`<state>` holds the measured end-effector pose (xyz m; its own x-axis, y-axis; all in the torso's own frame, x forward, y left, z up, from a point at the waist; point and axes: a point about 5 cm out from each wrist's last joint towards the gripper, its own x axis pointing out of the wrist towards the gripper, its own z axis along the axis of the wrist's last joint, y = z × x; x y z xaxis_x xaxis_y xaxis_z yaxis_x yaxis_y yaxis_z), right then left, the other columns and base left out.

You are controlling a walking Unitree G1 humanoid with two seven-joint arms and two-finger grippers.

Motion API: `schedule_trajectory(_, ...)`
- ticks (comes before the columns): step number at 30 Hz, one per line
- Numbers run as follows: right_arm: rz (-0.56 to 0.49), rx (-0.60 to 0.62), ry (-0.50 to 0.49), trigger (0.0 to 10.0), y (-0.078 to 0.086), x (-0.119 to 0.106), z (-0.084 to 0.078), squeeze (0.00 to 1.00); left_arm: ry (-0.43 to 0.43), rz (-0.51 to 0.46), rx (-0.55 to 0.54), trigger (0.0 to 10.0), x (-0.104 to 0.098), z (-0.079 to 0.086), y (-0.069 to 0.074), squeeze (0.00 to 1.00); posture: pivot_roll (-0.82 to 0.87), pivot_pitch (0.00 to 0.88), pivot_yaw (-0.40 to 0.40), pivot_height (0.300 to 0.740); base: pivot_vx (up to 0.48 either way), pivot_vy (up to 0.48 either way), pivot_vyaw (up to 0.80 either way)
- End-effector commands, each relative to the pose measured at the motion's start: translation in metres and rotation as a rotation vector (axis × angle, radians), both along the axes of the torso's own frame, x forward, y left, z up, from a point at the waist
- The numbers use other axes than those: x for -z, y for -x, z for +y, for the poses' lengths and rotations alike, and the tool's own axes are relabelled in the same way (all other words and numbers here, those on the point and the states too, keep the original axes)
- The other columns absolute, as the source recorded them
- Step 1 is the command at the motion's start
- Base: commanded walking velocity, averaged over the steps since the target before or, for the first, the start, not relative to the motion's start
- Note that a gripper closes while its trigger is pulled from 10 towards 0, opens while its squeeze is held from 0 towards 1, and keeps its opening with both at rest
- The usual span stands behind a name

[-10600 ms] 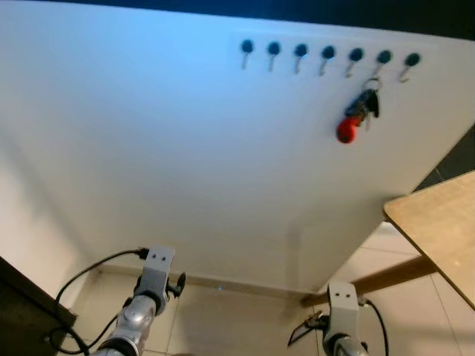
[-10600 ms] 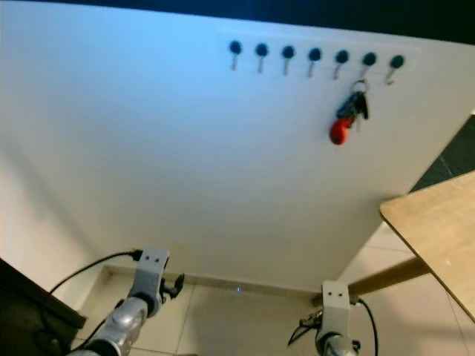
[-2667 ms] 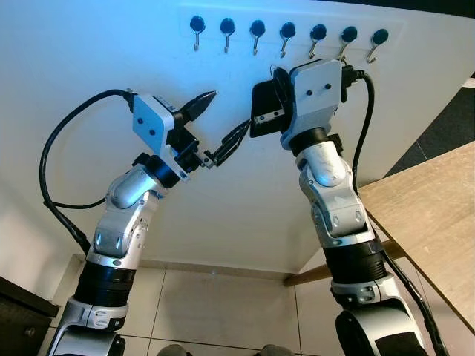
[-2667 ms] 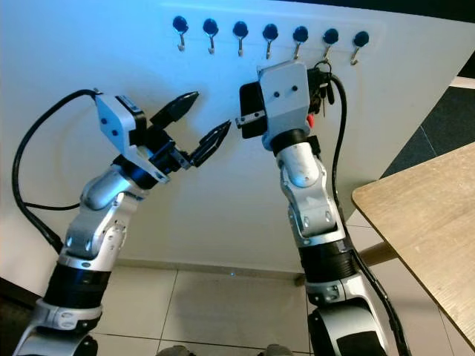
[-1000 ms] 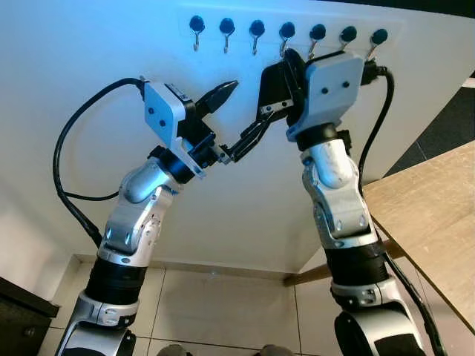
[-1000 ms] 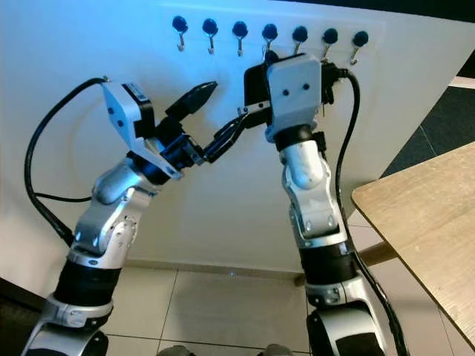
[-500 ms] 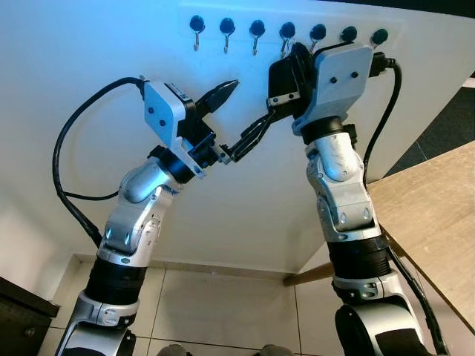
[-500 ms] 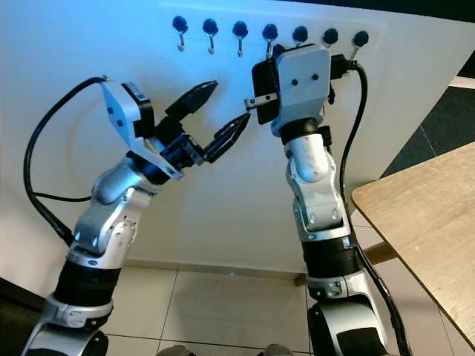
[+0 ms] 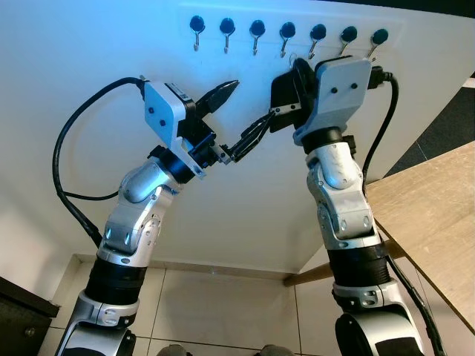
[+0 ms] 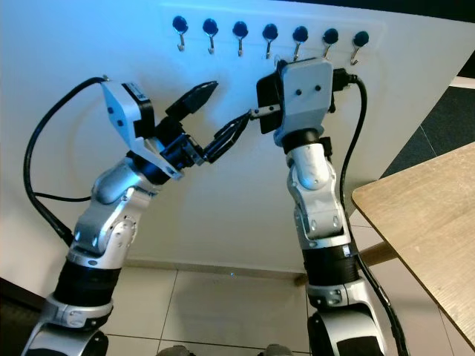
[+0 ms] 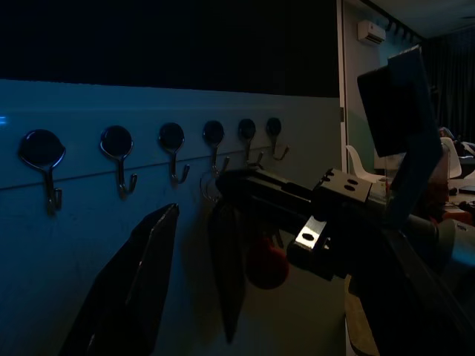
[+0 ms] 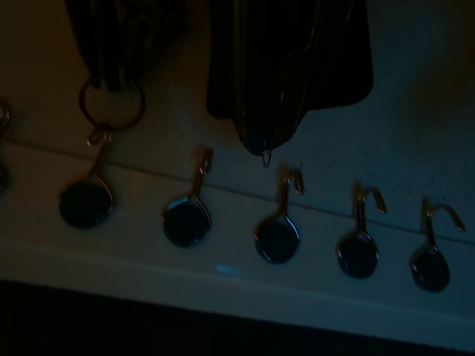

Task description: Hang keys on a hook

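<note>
The left gripper (image 9: 232,119) is held wide open and empty below the row of hooks (image 9: 257,30). The key ring (image 12: 111,103) is gripped by the right gripper (image 12: 194,55) at a hook (image 12: 95,170) — seating cannot be told; release remains.

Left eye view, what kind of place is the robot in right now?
Probably a home entryway or hall: a row of key hooks on a white wall, a tiled floor below, and the corner of a wooden table beside the robot.
</note>
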<state>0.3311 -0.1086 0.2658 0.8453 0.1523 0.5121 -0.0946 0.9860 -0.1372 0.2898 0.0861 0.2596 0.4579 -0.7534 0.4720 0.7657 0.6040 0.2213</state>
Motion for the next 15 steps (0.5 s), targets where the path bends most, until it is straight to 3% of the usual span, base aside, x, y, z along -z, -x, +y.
schedule_trajectory(1,0.005,0.014,-0.024,10.0,0.002,0.001,-0.004,0.00,-0.004,0.000,0.024,10.0,0.000,-0.004,0.003,0.00,0.03,0.075,-0.047,0.740,0.000,0.000,0.00)
schedule_trajectory(8,0.016,0.018,-0.041,10.0,0.002,0.004,-0.006,0.00,-0.006,-0.004,0.032,10.0,-0.001,-0.005,0.003,0.00,0.03,0.068,-0.045,0.740,0.000,0.000,0.00)
schedule_trajectory(15,-0.034,-0.098,-0.040,10.0,0.008,-0.004,0.007,0.00,-0.006,-0.007,0.030,10.0,-0.001,-0.005,0.003,0.00,0.03,0.059,-0.045,0.740,0.000,0.000,0.00)
